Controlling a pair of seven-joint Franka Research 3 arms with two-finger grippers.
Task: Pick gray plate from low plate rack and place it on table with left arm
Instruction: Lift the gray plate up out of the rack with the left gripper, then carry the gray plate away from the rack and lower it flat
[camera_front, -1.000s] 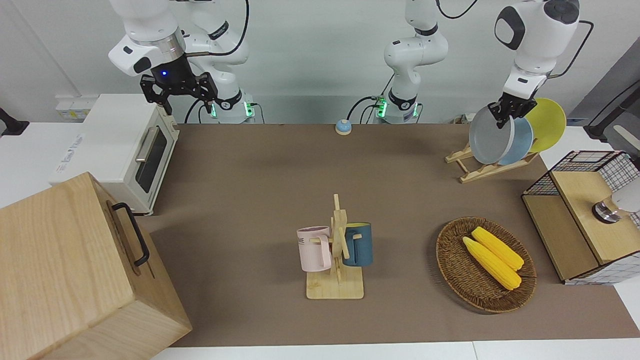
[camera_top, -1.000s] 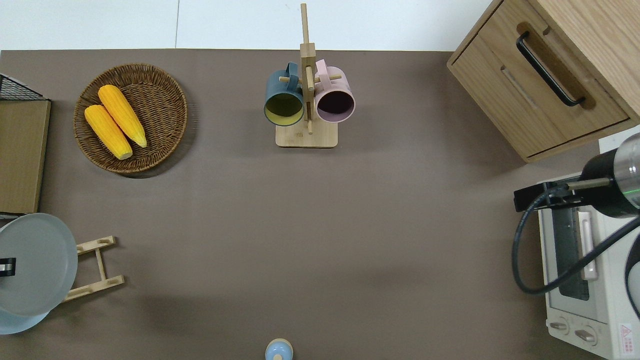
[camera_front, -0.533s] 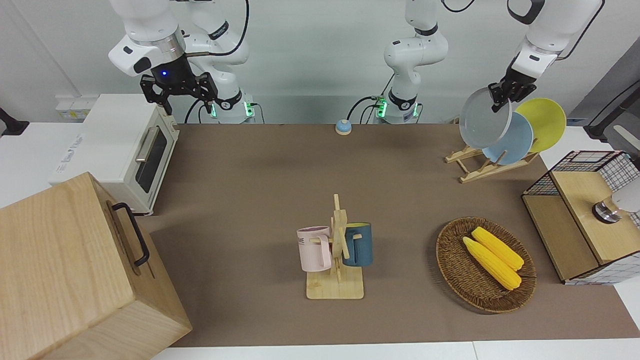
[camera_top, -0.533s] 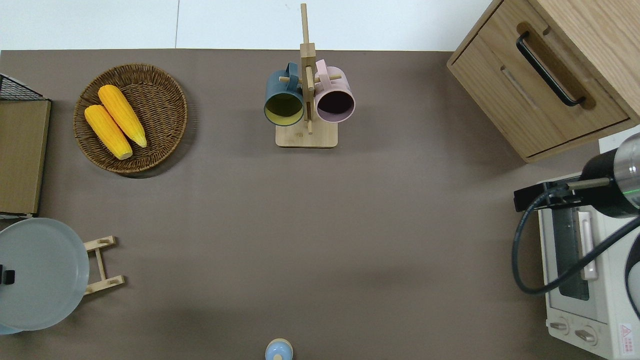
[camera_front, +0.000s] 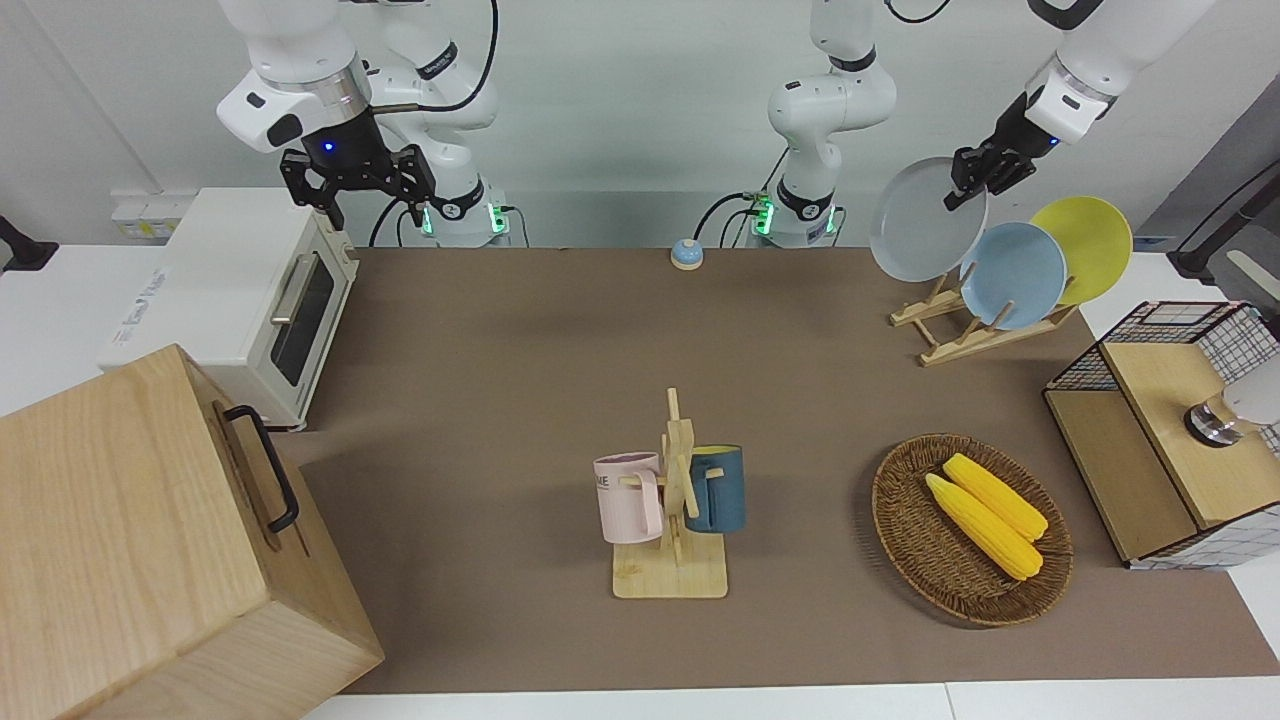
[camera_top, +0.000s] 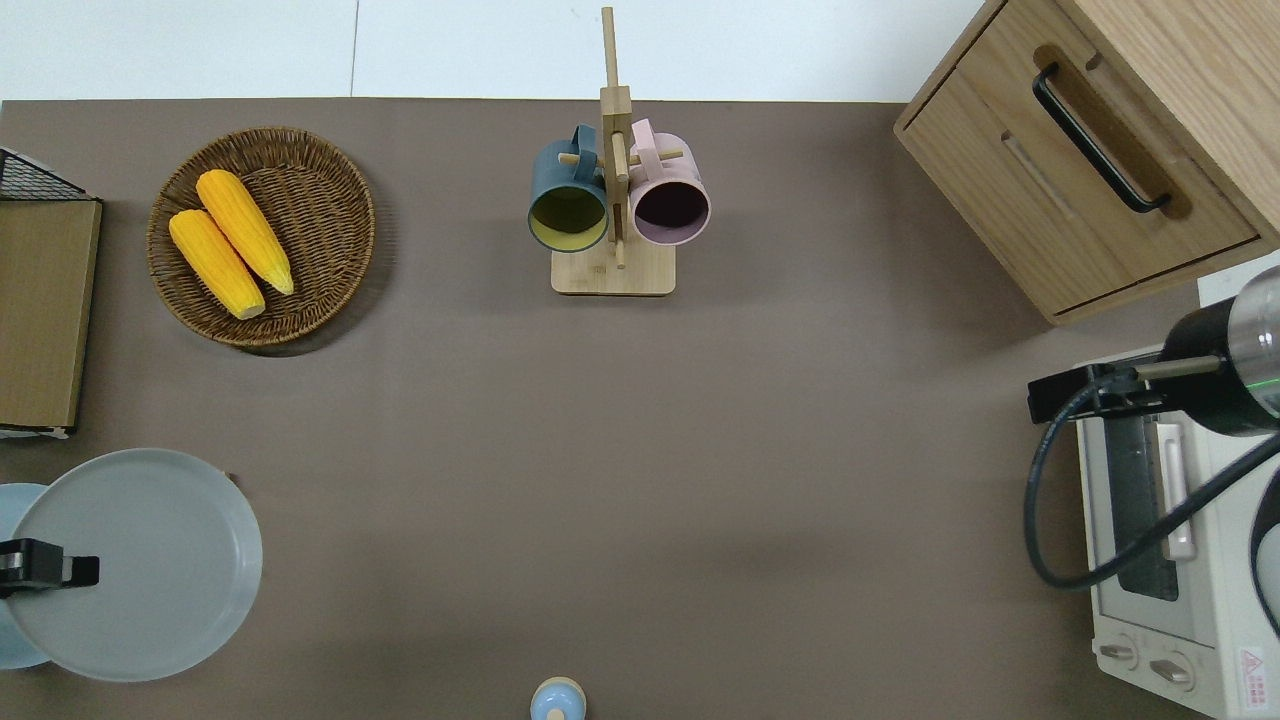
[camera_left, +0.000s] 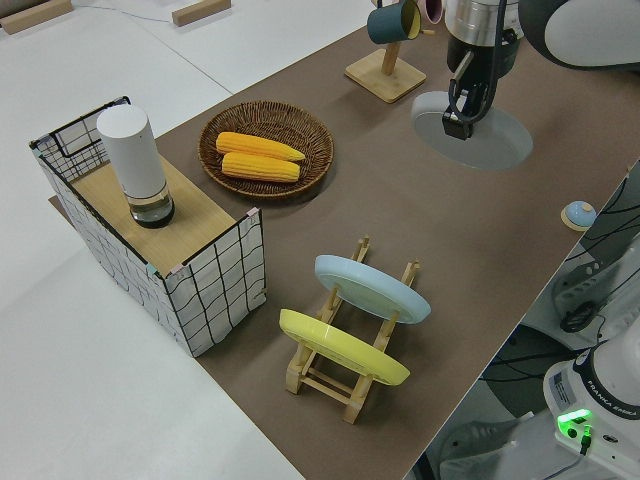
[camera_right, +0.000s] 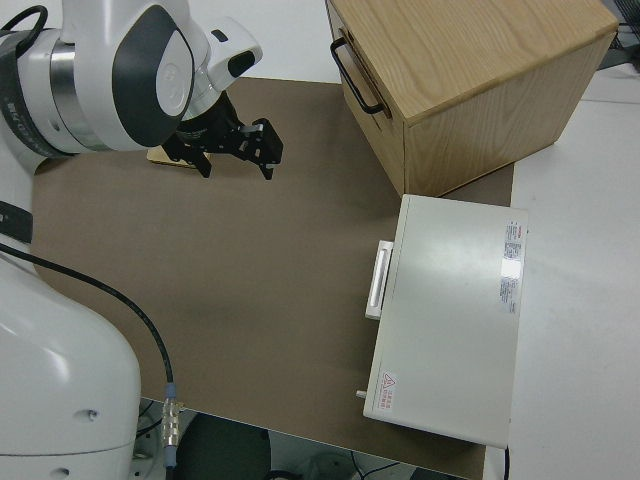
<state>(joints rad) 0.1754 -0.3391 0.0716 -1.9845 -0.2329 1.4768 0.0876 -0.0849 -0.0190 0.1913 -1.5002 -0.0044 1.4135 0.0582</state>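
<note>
The left gripper pinches the rim of the gray plate, lifted clear above the low plate rack (right arm parked, fingers apart).

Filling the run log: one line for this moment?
left end effector: shut on gray plate | plate: airborne, clear of low plate rack | right arm: parked | placing: pending
</note>
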